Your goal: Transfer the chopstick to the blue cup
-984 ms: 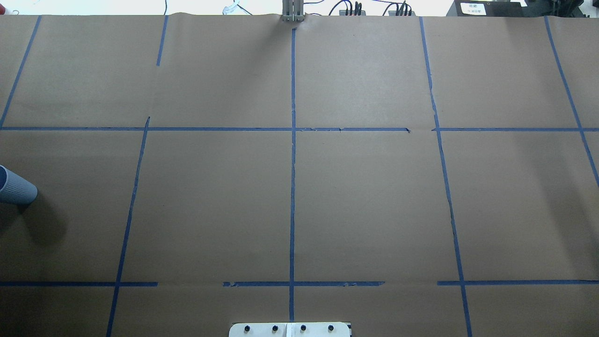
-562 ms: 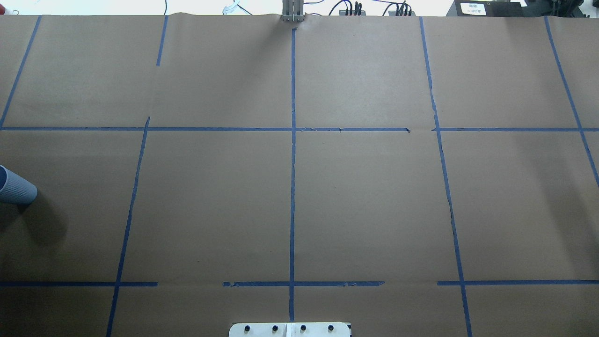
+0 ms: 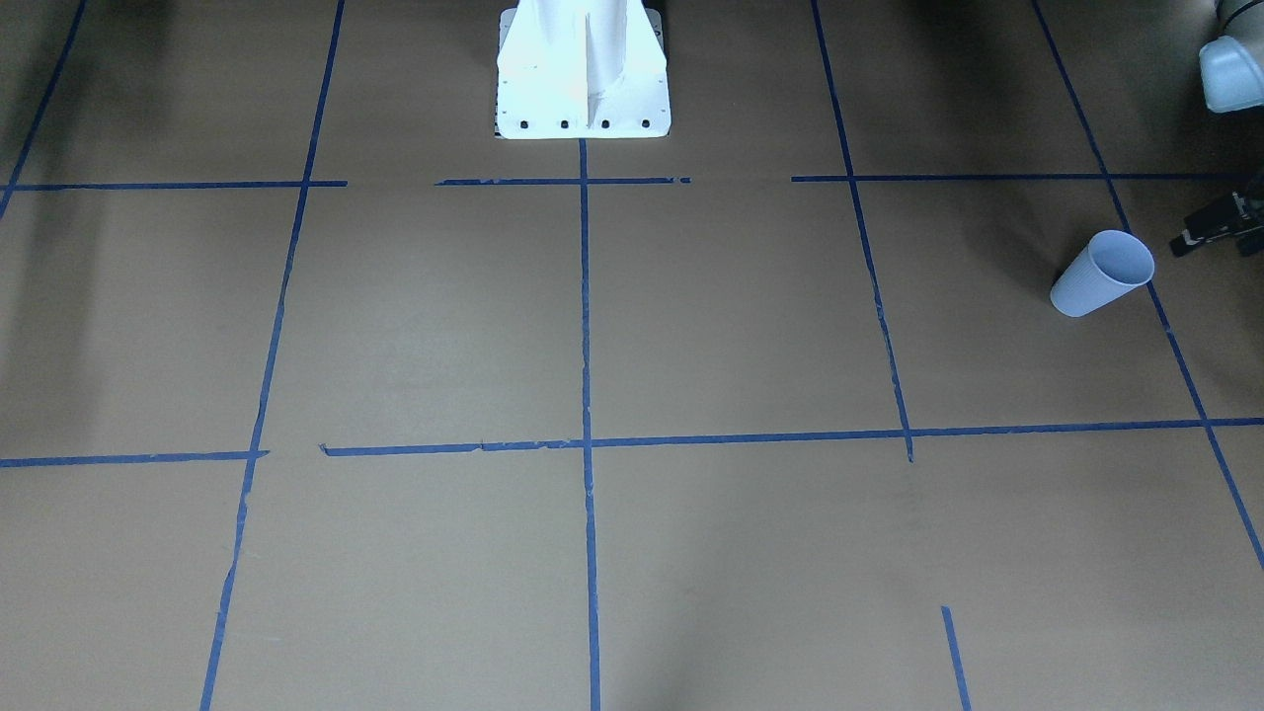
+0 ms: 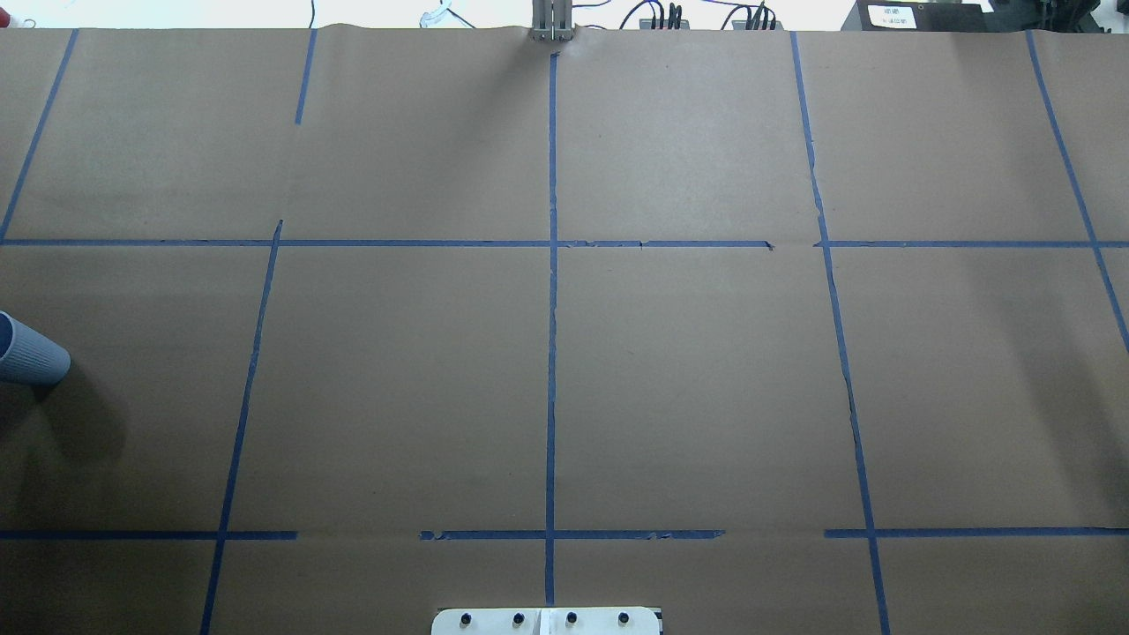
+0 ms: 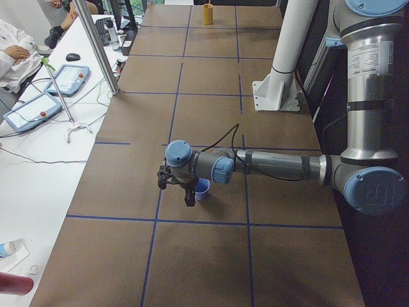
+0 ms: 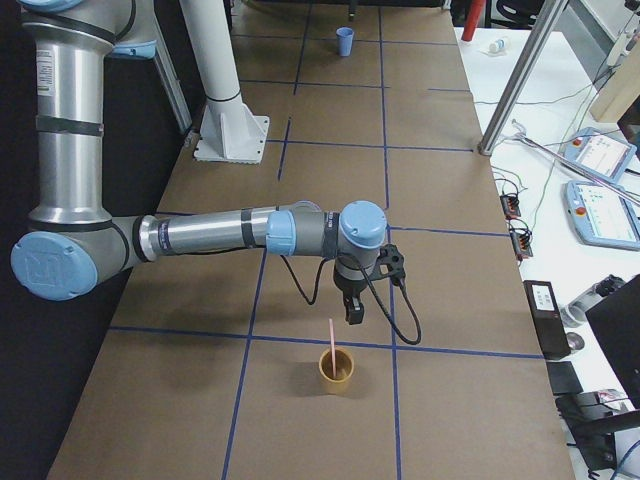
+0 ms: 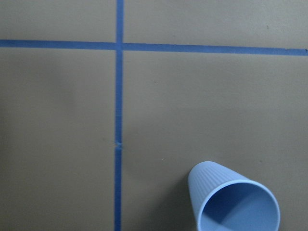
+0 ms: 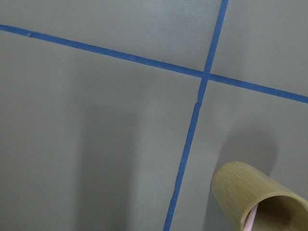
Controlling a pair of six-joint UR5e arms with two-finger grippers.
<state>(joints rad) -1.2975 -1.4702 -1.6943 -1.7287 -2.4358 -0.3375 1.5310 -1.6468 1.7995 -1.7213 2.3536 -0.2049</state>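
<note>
**Examiner:** How were the arms found to be posed?

**Inspector:** The left arm [image 5: 275,166] was recorded with its upper section upright and its forearm stretched level, low over the desk [image 4: 688,379]. The left gripper [image 5: 188,197] was turned downward, near the blue cup [image 3: 1101,274] but apart from it in the front-facing view. The right arm [image 6: 200,235] was found in a like pose. The right gripper [image 6: 352,310] was pointed down just beside the tan cup [image 6: 336,370].

**Examiner:** And the jaws?

**Inspector:** They were found open on both sides. The left jaws were cut off by the frame edge in the front-facing view. The right jaws were seen only from the desk's end.

**Examiner:** Was any writing noted?

**Inspector:** A white label [image 4: 891,15] was noted on a black box [image 4: 961,18] beyond the desk's far edge. Its print was too small to be read.

**Examiner:** Where was the chopstick located, and how was it pointed?

**Inspector:** The chopstick [image 6: 331,342] was found standing in the tan cup, at the desk's end on the robot's right. Its lower end was inside the cup and its upper end stood free above the rim. The long axis was judged close to vertical, with a slight lean. The blue cup was found upright, mouth up, at the opposite end, well apart from the chopstick.
</note>
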